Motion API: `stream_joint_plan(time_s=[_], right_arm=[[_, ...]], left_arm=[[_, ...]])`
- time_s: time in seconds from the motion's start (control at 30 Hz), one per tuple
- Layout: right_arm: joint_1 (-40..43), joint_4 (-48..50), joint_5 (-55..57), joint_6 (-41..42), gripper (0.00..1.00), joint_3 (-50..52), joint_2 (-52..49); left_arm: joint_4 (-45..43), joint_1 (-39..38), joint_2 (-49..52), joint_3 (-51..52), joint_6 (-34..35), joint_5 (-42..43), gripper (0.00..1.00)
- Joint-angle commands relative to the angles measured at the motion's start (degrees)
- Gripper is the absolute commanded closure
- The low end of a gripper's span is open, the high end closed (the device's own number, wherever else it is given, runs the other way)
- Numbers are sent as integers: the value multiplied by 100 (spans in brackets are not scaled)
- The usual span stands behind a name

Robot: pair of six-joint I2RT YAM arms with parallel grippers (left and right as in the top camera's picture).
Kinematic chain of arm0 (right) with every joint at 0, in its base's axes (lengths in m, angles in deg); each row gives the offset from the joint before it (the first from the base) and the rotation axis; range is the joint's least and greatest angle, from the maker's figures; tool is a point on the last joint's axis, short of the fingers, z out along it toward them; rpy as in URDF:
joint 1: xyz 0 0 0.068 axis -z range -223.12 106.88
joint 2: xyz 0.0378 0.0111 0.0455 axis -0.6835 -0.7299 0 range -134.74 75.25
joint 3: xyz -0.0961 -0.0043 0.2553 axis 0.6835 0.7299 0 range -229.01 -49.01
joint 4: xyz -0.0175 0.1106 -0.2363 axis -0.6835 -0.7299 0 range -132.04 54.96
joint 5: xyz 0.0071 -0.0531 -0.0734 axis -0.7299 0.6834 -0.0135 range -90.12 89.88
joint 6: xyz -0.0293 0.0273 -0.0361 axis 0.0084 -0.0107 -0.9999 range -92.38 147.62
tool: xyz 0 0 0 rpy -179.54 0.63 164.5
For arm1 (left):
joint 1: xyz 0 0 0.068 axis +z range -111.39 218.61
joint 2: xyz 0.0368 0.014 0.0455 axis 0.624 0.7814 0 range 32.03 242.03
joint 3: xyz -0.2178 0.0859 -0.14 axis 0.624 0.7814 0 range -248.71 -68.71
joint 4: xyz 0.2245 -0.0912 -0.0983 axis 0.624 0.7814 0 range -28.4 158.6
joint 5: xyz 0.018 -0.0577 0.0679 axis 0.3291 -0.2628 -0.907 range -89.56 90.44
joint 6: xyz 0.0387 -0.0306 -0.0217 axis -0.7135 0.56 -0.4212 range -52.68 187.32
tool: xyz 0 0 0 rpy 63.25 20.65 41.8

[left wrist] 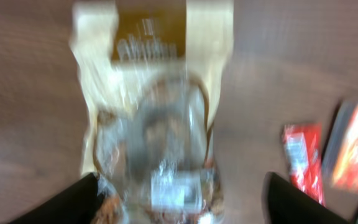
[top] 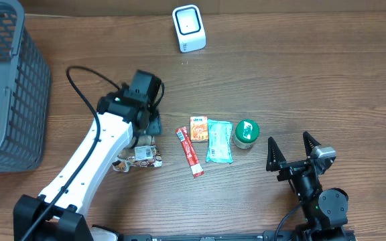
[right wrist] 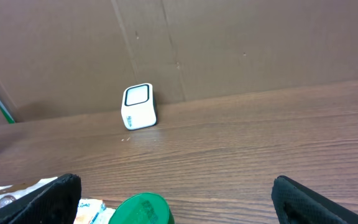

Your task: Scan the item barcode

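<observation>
I see a wooden table (top: 300,80) with a grey basket (top: 5,87) at its left edge. My left tool (left wrist: 182,182) hangs over a clear snack bag (top: 141,157) lying flat front left, fingers spread wide either side, not clamped. My right tool (top: 289,138) sits front right, wide and empty. The white scanner (top: 189,28) stands at the far edge, well apart from the bag. A row of small packets (top: 219,141) lies between the tools.

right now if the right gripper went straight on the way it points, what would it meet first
Probably nothing near: the right gripper points across bare table. The green-lidded jar sits just left of that line, the scanner further left; it might brush the jar, depth unclear.
</observation>
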Motion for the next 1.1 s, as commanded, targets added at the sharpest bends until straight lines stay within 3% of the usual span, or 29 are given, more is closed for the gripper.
stream_joint_plan(time_s=[0.0, 0.07, 0.43, 1.07], right_arm=[[28, 31, 52, -22, 0, 61, 42], [28, 31, 52, -22, 0, 61, 42], [28, 31, 52, -22, 0, 61, 42], [28, 31, 55, -22, 0, 61, 42]], left_arm=[[-328, 149, -138, -175, 72, -684, 8], [-476, 295, -136, -175, 72, -778, 0], [-236, 1543, -136, -170, 11, -396, 0], [-243, 1585, -136, -170, 9, -398, 0]])
